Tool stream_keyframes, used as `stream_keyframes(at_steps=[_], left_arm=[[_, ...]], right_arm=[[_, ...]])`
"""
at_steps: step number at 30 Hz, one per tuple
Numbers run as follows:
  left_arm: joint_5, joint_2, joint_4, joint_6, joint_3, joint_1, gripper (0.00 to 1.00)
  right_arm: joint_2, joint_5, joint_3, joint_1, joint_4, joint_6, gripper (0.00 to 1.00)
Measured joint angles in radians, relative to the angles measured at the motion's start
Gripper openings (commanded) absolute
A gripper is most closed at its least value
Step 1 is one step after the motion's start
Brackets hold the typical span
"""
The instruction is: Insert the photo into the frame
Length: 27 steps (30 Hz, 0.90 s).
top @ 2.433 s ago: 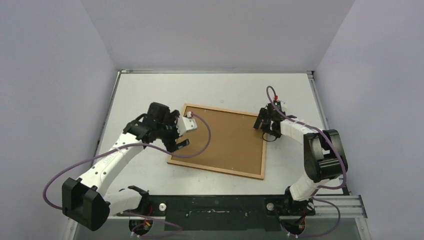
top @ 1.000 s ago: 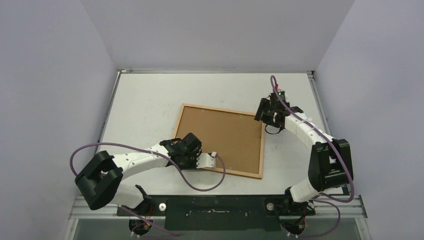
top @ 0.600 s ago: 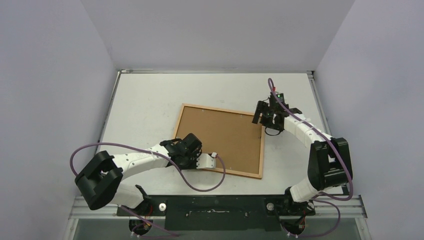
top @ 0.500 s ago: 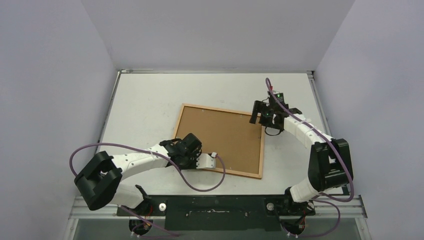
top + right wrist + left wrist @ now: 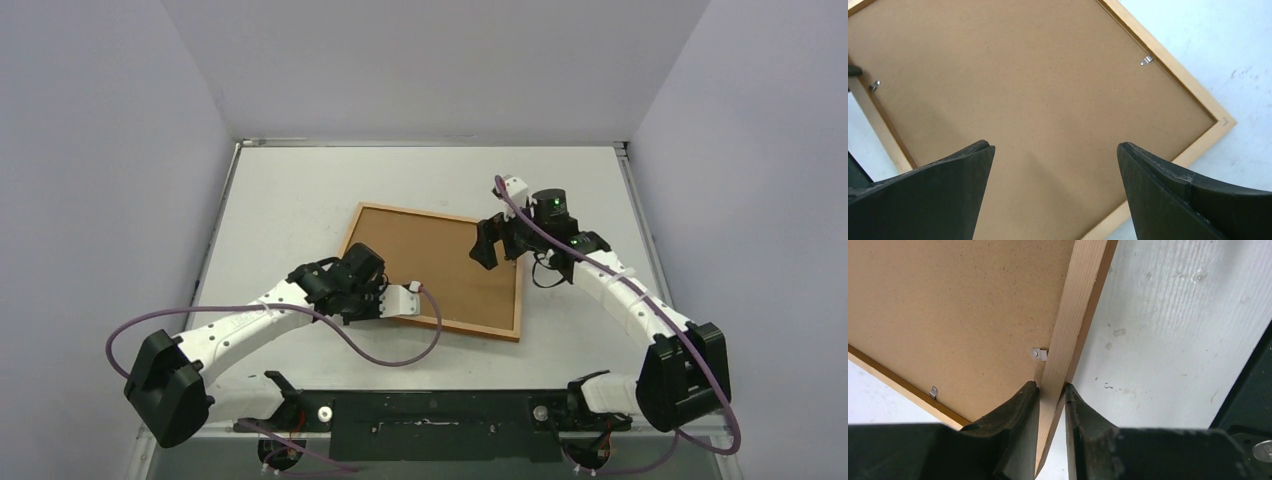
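The frame lies face down on the table, its light wooden border around a brown fibreboard backing. My left gripper is at its near edge. In the left wrist view that gripper is shut on the wooden border, one finger on each side. My right gripper hovers over the frame's right part. In the right wrist view it stands wide open above the backing, holding nothing. The photo is hidden from every view.
Small metal clips sit along the border's inner edge. The white table has a raised rim at the back and sides. Grey walls close in on three sides, and a black rail runs along the front.
The right gripper opened wide and swung left from the frame's far right corner to over the backing. The left arm and the frame shifted slightly away and left after the left gripper closed on the border.
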Motion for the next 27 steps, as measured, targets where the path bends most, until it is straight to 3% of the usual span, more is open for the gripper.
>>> stream_keyframes(at_steps=[3,8,15,27], left_arm=[[0.002,-0.021,-0.035,0.008,0.000,0.026,0.00],[0.011,-0.033,-0.071,0.020,0.001,0.061,0.00],[0.049,-0.047,-0.107,0.038,0.048,0.151,0.00],[0.068,-0.094,-0.109,0.053,0.118,0.240,0.00]], right_arm=[[-0.040,-0.053,0.002,-0.001,-0.008,-0.079,1.00],[-0.119,-0.070,0.002,0.060,-0.073,-0.187,0.90],[-0.306,0.077,0.023,0.346,-0.194,-0.317,0.90],[-0.296,0.382,0.048,0.795,-0.312,-0.377,0.90]])
